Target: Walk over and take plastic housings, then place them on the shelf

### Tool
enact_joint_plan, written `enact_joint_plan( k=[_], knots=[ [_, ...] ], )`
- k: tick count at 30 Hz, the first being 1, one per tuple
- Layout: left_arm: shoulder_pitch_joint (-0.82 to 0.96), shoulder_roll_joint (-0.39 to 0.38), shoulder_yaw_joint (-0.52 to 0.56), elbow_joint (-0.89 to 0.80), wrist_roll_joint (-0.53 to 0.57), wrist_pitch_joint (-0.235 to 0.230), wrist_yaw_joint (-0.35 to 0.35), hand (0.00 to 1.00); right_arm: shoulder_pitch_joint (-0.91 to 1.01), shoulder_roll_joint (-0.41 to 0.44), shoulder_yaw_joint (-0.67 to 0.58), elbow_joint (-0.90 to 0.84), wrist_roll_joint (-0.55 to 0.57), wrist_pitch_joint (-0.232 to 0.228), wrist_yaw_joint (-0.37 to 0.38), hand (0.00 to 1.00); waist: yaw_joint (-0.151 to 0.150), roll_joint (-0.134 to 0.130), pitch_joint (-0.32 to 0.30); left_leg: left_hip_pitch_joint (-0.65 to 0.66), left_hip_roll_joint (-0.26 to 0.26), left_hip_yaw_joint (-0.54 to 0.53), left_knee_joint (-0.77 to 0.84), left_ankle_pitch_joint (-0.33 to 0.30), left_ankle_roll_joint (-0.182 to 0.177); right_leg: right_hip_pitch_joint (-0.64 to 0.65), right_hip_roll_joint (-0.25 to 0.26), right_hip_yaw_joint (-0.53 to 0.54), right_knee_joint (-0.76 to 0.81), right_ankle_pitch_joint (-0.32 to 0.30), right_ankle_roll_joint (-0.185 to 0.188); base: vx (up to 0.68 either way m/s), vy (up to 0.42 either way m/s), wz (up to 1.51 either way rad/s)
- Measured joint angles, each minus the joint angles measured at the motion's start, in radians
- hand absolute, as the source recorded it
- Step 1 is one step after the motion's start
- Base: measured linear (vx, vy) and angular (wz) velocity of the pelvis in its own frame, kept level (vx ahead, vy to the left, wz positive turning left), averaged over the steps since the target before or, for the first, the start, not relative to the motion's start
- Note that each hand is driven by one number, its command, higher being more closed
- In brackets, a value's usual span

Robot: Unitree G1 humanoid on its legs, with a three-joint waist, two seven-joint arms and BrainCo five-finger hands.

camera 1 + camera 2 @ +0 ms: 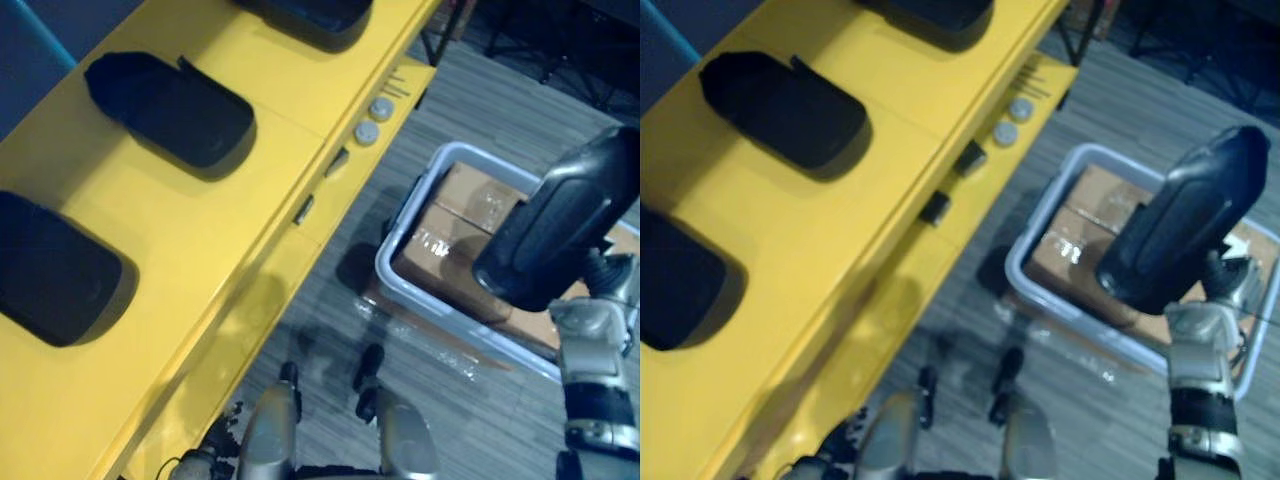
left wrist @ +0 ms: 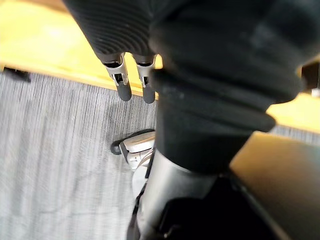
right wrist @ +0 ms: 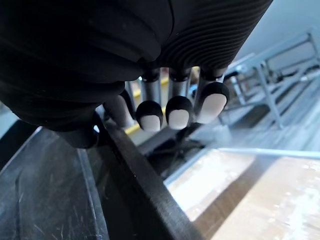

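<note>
The right hand [image 1: 597, 305] was clenched on the lower edge of a black oblong plastic housing [image 1: 560, 225], its fingers [image 3: 177, 107] hooked over the rim. We noted the housing standing tilted above the hand, over a grey plastic tote [image 1: 398, 240] of brown cardboard boxes [image 1: 470, 200]. It was well apart from the yellow shelf [image 1: 250, 200], where three more black housings [image 1: 170, 105] lay. The left hand [image 2: 122, 82] hung by the shelf edge, fingers straight and relaxed. The farthest housing was cut off, and we could not make out the right thumb.
</note>
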State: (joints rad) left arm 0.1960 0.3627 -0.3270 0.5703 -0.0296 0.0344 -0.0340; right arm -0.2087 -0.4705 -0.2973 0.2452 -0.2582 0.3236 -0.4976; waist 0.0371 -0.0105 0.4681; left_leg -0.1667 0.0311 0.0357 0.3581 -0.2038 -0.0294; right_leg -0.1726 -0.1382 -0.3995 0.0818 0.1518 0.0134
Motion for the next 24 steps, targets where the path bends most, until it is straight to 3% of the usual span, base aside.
enact_joint_plan(
  k=[5, 11, 19, 24],
  knots=[
    [-0.021, 0.031, -0.050, -0.021, 0.049, 0.070, -0.019, 0.00, 0.057, 0.020, 0.000, -0.013, -0.003, -0.048, -0.003, 1.00, -0.033, 0.001, 0.000, 0.014, -0.005, 0.035, 0.000, -0.017, 0.011, -0.005, -0.002, 0.041, -0.002, 0.005, 0.007, 0.00, 0.062, -0.20],
    [-0.051, 0.043, -0.098, -0.021, 0.078, 0.122, -0.009, 0.00, 0.082, 0.056, 0.001, -0.066, -0.028, -0.092, -0.003, 1.00, -0.043, 0.007, -0.001, 0.022, -0.012, 0.063, -0.009, -0.026, 0.019, -0.019, -0.002, 0.069, 0.001, 0.004, 0.010, 0.01, 0.050, -0.13],
    [-0.076, 0.052, -0.135, -0.021, 0.126, 0.120, -0.003, 0.00, 0.082, 0.060, 0.011, -0.121, -0.029, -0.116, -0.010, 1.00, -0.041, 0.023, 0.001, 0.029, -0.023, 0.062, -0.017, -0.026, 0.019, -0.039, -0.015, 0.072, 0.039, -0.014, 0.017, 0.01, 0.014, 0.01],
    [-0.114, 0.063, -0.176, -0.021, 0.162, 0.120, 0.073, 0.00, 0.081, 0.077, 0.065, -0.155, -0.029, -0.125, -0.026, 1.00, -0.043, 0.047, -0.002, 0.044, -0.022, 0.074, -0.021, -0.030, 0.019, -0.039, -0.015, 0.087, 0.052, -0.025, 0.018, -0.02, 0.000, -0.07]
  ],
)
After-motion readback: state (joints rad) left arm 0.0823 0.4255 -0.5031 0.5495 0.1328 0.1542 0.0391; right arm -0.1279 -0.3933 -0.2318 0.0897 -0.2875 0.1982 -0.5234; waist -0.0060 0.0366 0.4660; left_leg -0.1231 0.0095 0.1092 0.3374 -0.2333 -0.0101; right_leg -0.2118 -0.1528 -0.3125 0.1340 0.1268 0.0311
